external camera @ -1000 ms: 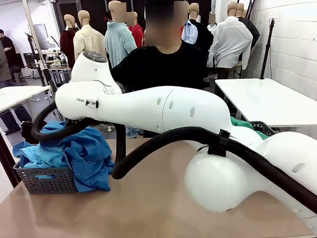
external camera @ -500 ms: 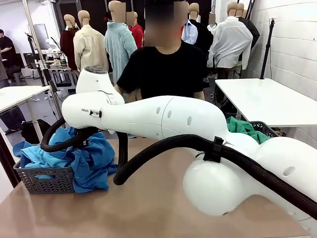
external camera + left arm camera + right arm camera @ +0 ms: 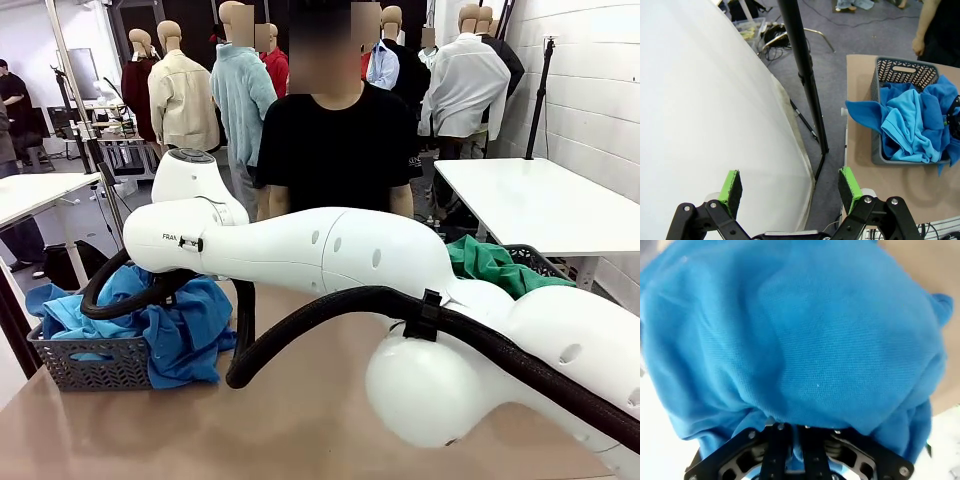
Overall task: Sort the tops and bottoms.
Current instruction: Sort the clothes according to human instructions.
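Observation:
Two tops lie in a grey basket [image 3: 90, 365] at the table's left: a light sky-blue one [image 3: 70, 315] and a deeper blue one [image 3: 185, 335] that spills over the basket's right side. My right arm reaches across the table over this basket. In the right wrist view my right gripper [image 3: 797, 440] is shut on a fold of the deeper blue top [image 3: 805, 340], which hides its fingertips. The emerald-green bottoms [image 3: 490, 265] lie heaped in a dark basket [image 3: 540, 258] at the right. My left gripper [image 3: 790, 181] is open and holds nothing, off the table's side, with the basket of tops [image 3: 905, 72] farther off.
A person in a black T-shirt [image 3: 340, 140] stands at the far side of the table, one arm [image 3: 927, 30] near the grey basket. A black stand pole [image 3: 805, 75] rises beside the table. My right arm's white links and black hose [image 3: 330, 300] span the table's middle.
My right arm has come down over the grey basket, and the deeper blue top still hangs over its side. The person has stayed in about the same place. More of the green bottoms shows.

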Controlling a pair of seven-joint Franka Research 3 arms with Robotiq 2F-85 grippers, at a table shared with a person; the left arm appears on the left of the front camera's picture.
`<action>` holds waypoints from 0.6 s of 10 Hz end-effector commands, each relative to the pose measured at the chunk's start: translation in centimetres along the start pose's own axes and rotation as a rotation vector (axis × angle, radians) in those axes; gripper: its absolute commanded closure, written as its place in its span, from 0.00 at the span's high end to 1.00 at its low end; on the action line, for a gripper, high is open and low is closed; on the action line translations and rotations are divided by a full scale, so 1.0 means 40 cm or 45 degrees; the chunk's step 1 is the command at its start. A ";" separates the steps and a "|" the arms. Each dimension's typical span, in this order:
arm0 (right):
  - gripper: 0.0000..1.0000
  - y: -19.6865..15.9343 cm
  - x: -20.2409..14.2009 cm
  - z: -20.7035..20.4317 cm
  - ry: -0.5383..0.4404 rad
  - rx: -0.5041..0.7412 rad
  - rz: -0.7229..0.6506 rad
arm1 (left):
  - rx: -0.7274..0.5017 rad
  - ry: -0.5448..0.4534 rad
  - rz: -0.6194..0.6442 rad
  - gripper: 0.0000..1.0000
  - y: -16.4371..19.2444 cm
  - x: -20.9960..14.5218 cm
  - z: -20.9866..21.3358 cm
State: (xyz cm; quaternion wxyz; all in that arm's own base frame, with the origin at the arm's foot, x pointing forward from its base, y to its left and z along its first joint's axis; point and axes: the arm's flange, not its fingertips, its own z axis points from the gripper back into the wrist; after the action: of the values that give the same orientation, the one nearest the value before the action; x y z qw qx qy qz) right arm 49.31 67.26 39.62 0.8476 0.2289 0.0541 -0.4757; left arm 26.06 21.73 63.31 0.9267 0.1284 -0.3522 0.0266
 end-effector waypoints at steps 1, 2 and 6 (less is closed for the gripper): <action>0.00 0.550 -0.210 -0.267 -0.064 -0.131 0.015 | -0.014 -0.007 -0.015 1.00 0.003 -0.005 -0.002; 0.00 0.546 -0.218 -0.249 -0.066 -0.122 0.029 | -0.014 -0.007 -0.015 1.00 0.003 -0.005 -0.002; 0.65 0.501 -0.262 -0.116 -0.080 -0.028 0.107 | -0.014 -0.007 -0.015 1.00 0.003 -0.005 -0.002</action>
State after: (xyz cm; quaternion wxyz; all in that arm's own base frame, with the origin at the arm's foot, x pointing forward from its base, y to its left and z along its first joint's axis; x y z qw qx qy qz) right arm 48.06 67.91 40.86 0.8586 0.2291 0.0332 -0.4574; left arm 26.06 21.73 63.31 0.9267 0.1284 -0.3523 0.0266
